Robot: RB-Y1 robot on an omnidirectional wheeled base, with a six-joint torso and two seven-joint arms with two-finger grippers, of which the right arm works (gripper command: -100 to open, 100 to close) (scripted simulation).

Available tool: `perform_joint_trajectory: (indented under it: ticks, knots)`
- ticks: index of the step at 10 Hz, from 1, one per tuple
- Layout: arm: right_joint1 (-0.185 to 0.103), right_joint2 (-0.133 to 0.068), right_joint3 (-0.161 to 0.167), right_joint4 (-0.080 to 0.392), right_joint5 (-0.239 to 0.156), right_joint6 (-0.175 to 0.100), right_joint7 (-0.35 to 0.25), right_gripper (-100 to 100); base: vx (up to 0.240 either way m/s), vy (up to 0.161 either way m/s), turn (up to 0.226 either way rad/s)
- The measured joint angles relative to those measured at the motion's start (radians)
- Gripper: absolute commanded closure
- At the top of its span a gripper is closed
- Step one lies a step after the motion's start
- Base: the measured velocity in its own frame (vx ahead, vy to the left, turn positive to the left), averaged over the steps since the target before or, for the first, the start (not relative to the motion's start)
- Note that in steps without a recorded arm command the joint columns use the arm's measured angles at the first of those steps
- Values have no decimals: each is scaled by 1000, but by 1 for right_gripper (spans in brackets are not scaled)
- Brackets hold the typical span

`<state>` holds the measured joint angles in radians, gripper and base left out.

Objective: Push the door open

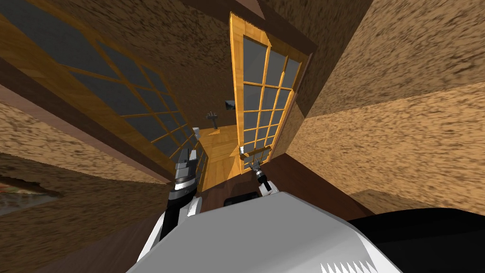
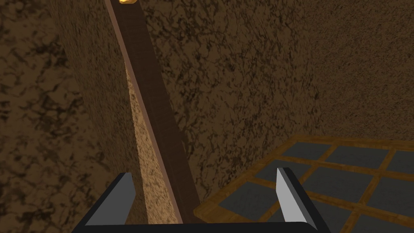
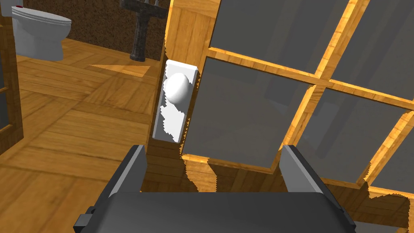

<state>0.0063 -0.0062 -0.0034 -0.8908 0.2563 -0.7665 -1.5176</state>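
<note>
A wooden door with many grey glass panes [image 1: 253, 97] stands ajar ahead of me. Its white handle plate with a round white knob [image 3: 177, 90] sits on the door's free edge. My right gripper [image 1: 251, 163] is open, close to the door [image 3: 258, 109], just beside and below the knob, with nothing between its fingers [image 3: 294, 172]. My left gripper [image 1: 188, 159] is open too, raised beside a second glazed door leaf [image 1: 118, 90] on the left; its wrist view shows that leaf's panes [image 2: 331, 174] and a dark trim strip [image 2: 161, 121] on the brown wall.
Through the gap lies a room with a wooden floor [image 3: 72, 121], a white toilet [image 3: 38, 32] and a dark pedestal sink [image 3: 141, 28]. Brown speckled walls [image 1: 402, 142] close in on both sides. A dark threshold [image 1: 237, 185] lies at my feet.
</note>
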Motion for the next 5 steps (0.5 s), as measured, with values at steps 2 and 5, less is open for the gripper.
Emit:
perform_joint_trajectory:
  ticks: [2, 5]
  knots:
    - [-10, 9, 1, 30, 5, -7, -42, -100, 94, 14, 9]
    - [-25, 20, 1, 79, 12, -22, -100, -100, 83, 4, 10]
